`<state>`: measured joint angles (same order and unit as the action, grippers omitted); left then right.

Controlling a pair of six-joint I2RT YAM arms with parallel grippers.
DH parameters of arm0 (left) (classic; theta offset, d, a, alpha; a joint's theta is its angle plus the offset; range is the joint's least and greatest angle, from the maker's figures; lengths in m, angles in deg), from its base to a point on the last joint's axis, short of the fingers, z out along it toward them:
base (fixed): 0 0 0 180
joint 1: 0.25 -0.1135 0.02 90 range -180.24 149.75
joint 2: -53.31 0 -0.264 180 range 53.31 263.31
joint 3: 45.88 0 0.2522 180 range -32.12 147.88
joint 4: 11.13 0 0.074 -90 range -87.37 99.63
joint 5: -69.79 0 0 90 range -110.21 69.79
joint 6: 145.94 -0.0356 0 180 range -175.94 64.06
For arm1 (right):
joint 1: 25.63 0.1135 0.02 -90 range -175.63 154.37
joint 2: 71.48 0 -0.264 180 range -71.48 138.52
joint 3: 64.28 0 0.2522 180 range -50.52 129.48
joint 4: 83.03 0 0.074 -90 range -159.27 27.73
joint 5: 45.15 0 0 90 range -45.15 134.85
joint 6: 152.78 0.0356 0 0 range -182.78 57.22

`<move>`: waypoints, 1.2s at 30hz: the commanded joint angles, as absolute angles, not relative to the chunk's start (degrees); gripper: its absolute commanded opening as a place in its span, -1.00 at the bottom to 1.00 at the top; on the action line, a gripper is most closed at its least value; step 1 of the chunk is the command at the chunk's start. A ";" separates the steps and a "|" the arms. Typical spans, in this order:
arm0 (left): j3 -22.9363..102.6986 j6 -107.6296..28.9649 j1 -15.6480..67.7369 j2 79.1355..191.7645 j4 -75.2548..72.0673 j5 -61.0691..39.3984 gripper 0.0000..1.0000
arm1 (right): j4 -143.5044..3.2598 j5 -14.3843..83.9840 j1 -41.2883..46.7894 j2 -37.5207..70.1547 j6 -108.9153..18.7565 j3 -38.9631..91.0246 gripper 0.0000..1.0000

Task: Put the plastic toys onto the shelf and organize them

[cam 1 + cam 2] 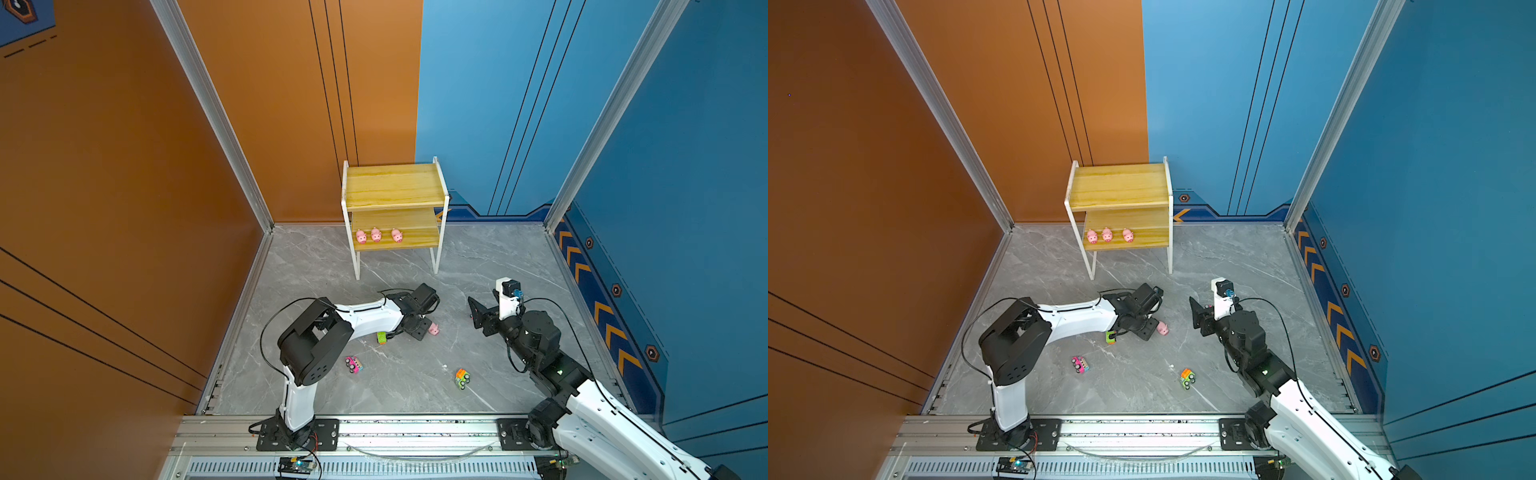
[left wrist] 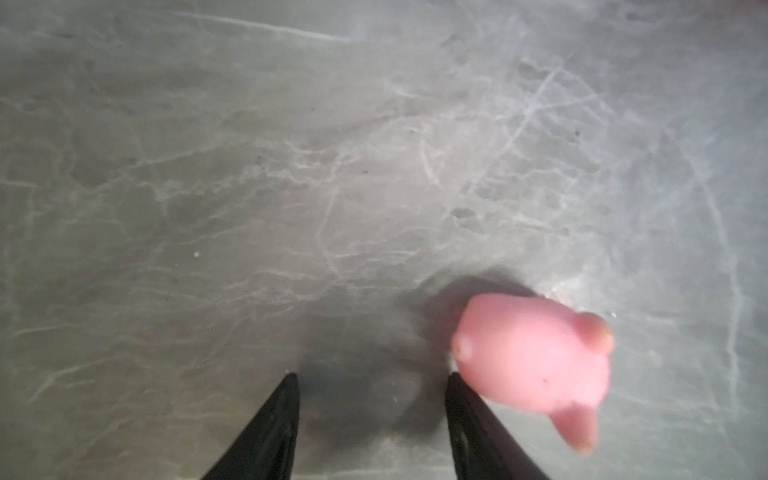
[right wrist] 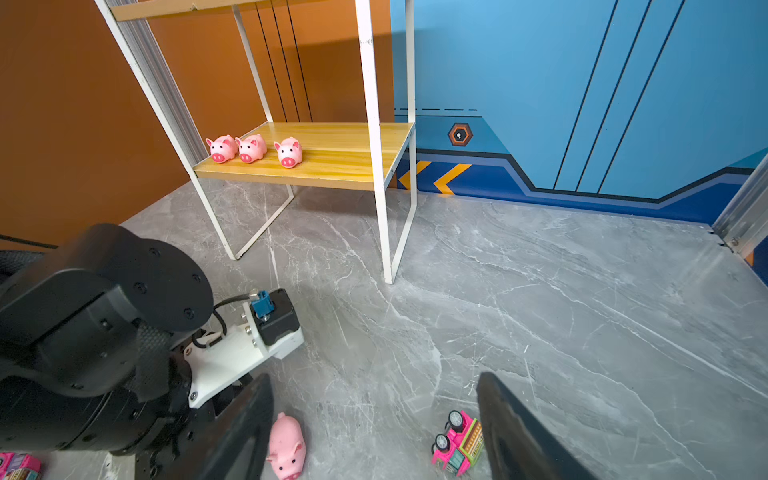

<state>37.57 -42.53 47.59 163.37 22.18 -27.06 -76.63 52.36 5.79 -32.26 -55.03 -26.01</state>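
Grey floor [image 2: 249, 166]: pig [image 2: 536, 357] beside left claw [image 2: 372, 374]

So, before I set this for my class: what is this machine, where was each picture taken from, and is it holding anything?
The machine is a robot with two arms, a left arm and a right arm, each ending in a two-fingered gripper. Two pictures look down on the whole scene from overhead. The other two come from cameras on the arms' wrists.

At the back stands the shelf, with three pink pigs on its lower board. A fourth pig and several toy vehicles, such as a pink one, lie on the grey floor.

The left gripper hangs low and open. The fourth pig is beside one finger, not between them. The right gripper is open too. Neither holds anything.
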 commanded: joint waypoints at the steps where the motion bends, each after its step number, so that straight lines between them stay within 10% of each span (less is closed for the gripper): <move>1: 40.04 -40.26 47.39 165.40 20.35 -27.50 0.16 | -77.89 51.27 5.39 -32.39 -54.41 -26.70 0.55; 25: 32.99 -32.80 50.15 150.00 17.30 -36.63 0.24 | -77.53 51.41 5.39 -32.10 -54.29 -26.44 0.56; 36: 32.31 -11.05 67.10 154.71 13.97 -57.44 0.32 | -75.72 53.43 5.31 -33.01 -53.72 -25.79 0.56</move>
<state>31.28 -19.43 64.42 150.87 13.94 -48.83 -76.87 52.21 5.74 -31.93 -54.88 -26.01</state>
